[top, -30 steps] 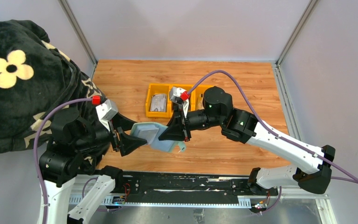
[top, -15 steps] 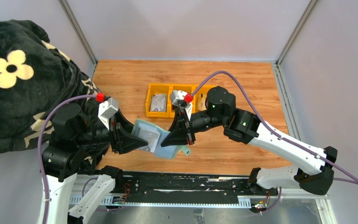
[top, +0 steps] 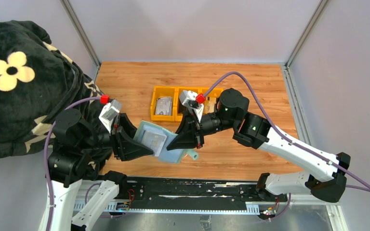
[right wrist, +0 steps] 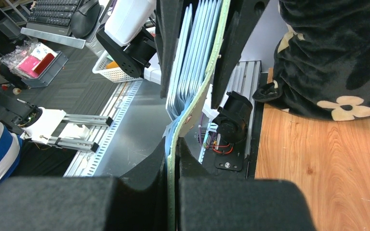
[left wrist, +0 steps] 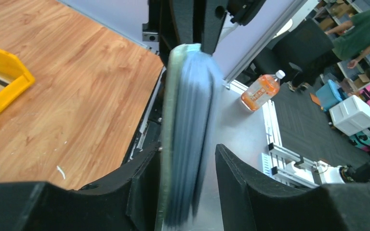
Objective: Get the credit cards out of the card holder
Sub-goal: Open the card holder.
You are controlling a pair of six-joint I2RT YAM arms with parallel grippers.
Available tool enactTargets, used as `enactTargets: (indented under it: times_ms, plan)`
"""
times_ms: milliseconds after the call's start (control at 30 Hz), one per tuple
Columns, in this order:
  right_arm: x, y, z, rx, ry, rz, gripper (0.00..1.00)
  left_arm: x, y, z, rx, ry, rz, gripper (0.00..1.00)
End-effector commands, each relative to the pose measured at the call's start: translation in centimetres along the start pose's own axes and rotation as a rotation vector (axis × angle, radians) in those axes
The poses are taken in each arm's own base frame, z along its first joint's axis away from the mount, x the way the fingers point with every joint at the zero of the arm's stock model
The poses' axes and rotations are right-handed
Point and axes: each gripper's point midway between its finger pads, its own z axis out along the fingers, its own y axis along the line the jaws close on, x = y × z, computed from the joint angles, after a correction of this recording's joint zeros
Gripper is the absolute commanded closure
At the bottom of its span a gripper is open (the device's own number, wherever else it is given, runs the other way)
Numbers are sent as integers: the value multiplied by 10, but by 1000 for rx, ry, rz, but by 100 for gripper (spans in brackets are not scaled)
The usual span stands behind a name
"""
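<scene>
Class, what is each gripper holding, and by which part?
Only the right gripper holds the open card holder: left gripper is still closing around its left edge, right gripper grips the green cover's right edge.

Sage-green card holder (top: pixel 170 155) held open in the air above the wooden table (top: pixel 125 82), the left gripper (top: pixel 142 145) still closing around one edge and the other clamped by the right gripper (top: pixel 178 142). Its pale grey-blue inside faces up, a silver-grey card (top: pixel 153 139) showing in a clear pocket. The snap tab (top: pixel 191 155) juts out on the right. A second grey card (top: pixel 164 104) lies in the left compartment of the yellow tray (top: pixel 153 103).
</scene>
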Motion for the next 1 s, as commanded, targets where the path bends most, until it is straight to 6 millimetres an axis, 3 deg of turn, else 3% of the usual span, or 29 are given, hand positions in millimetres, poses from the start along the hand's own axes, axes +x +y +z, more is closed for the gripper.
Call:
enactTargets:
  times_ms: [0,100,300,433,567,800,867,967]
  plan:
    - [-16,5,-4,-23,-43,-47,100,-8,-19,-2,61,-21,21,53]
    - [-16,4,-4,-20,-40,-50,97,-7,-18,-2,63,-18,12,63]
    - [-18,5,-5,-27,-35,-56,73,-10,-16,0,61,-22,5,86]
    - [-15,9,-5,-60,-19,-49,50,-11,-15,0,53,-27,7,92]
    - [-8,10,-5,-75,14,-39,35,-10,-13,-1,33,-32,28,94]
    - [-9,-5,2,-38,45,9,38,-9,9,-7,-130,-43,127,93]
    - [-6,-14,3,-4,57,29,46,-9,14,-9,-168,-44,147,93]
    - [-2,-24,4,33,73,47,67,-8,16,-10,-179,-43,147,93]
